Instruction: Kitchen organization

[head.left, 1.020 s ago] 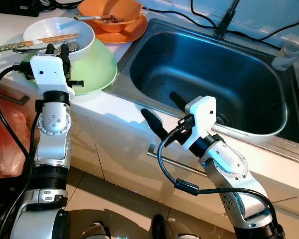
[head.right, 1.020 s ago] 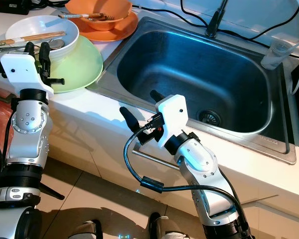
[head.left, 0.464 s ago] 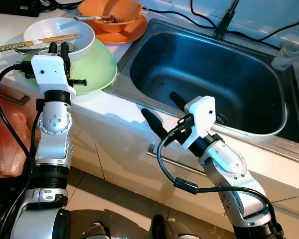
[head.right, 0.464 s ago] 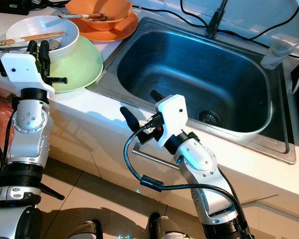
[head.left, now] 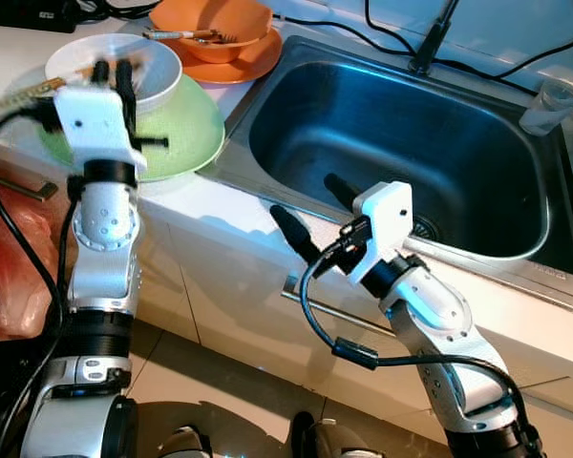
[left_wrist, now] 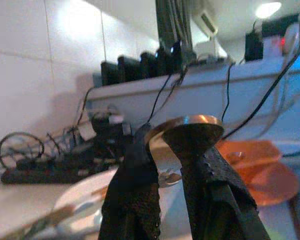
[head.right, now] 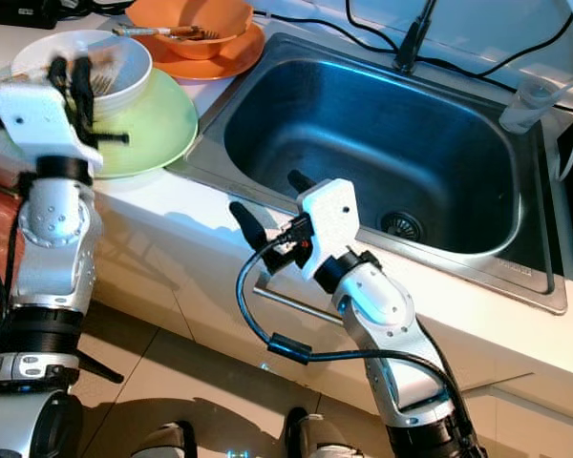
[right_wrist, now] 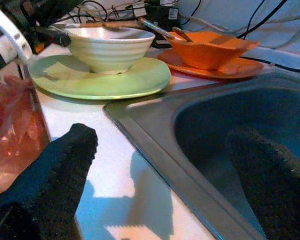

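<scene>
With fingers nearly shut, our left gripper [head.left: 113, 76] hovered at the white bowl [head.left: 158, 72], nearer than our wide-open right gripper [head.left: 310, 215].

The left hand [head.left: 113, 72] has risen over the past second, lifting a spoon [left_wrist: 192, 126] out of the white bowl [head.left: 158, 67]. Its fingers, earlier low at the bowl's near rim, now stand higher against the bowl and are blurred with motion. The left wrist view shows the spoon's round end pinched between the two black fingertips. The chopsticks [head.left: 38, 91] that lay across the bowl now appear smeared at its left edge.
</scene>
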